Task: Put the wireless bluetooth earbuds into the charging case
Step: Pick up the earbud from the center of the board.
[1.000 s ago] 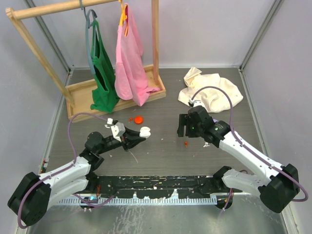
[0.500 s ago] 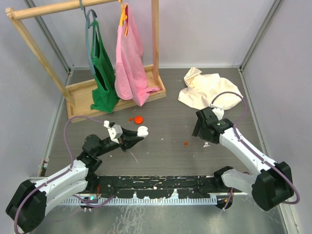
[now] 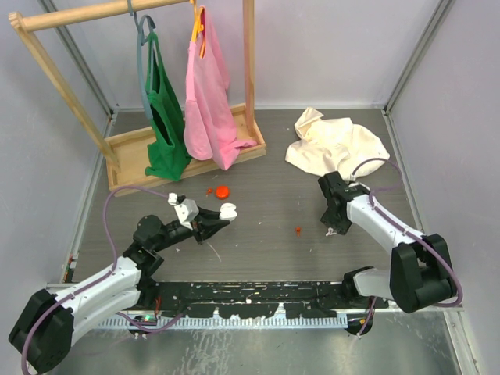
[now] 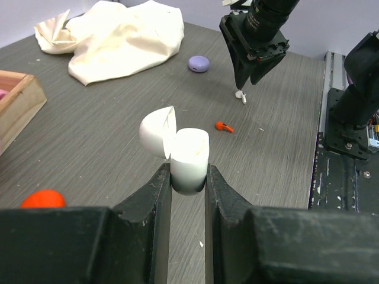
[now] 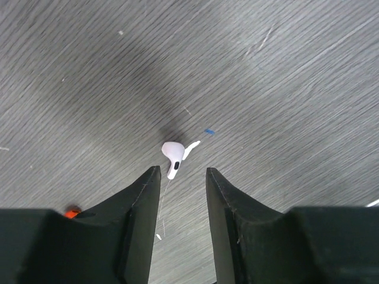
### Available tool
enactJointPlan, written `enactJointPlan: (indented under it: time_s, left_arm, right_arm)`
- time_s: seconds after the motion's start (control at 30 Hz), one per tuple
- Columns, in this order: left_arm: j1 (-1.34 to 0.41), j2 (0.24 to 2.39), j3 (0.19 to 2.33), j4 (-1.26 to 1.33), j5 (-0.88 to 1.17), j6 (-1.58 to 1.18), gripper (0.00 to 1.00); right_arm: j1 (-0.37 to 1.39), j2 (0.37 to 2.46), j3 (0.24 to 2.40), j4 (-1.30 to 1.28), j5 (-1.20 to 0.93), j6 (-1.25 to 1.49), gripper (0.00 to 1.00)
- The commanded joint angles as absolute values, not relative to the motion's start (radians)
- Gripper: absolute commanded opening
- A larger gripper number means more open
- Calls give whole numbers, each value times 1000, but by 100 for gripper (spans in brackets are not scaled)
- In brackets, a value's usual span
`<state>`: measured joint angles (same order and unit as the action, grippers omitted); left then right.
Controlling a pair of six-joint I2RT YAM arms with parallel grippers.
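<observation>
Grey wood-grain tabletop (image 3: pixel 266 164) fills the floor of a white-walled enclosure, with a wooden garment rack (image 3: pixel 248 62) at the far left carrying a green bag (image 3: pixel 166 133) and a pink bag (image 3: pixel 207 109), and a crumpled cream cloth (image 3: pixel 336 148) at the far right. On the left, the left gripper (image 4: pixel 188 177) is clamped tight on the lower half of a white charging case (image 4: pixel 189 157), held upright off the table with its lid (image 4: pixel 157 131) hinged open toward the back. On the right, the right gripper (image 5: pixel 182 170) points down at the table with its jaws a narrow way apart and nothing between them. A white earbud (image 5: pixel 172 155) lies on the surface just beyond its fingertips, in line with the gap but untouched. A red earbud (image 3: pixel 298 230) lies on the table between the two arms, a little left of the right gripper. A round red case (image 3: pixel 223 191) sits near the rack's base with a tiny red piece (image 3: pixel 209 191) just to its left. The left wrist view also shows a lilac case (image 4: pixel 198 63) resting near the edge of the cloth.
</observation>
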<state>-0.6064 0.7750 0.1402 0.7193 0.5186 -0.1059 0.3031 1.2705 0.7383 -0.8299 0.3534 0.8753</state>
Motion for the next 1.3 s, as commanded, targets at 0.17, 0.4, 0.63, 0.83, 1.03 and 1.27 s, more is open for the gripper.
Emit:
enactJointPlan:
  time_s: [0.17, 0.4, 0.63, 0.83, 1.03, 1.27]
  left_arm:
    - [-621, 778, 160, 740, 510, -80, 11]
    - [-625, 783, 164, 735, 511, -75, 11]
    - [-632, 793, 169, 729, 509, -69, 11]
    - [-634, 793, 170, 726, 509, -67, 10]
    - [-636, 794, 170, 725, 509, -66, 10]
    - [-640, 800, 174, 723, 511, -63, 10]
  right_arm:
    - [249, 1294, 694, -749, 345, 952, 40]
    - [242, 1321, 683, -707, 313, 953, 40]
    - [235, 1326, 671, -696, 303, 952, 40]
    - [233, 1326, 665, -682, 282, 945, 35]
    - [233, 1341, 683, -662, 276, 869, 34]
    - [250, 1400, 735, -605, 180, 700, 30]
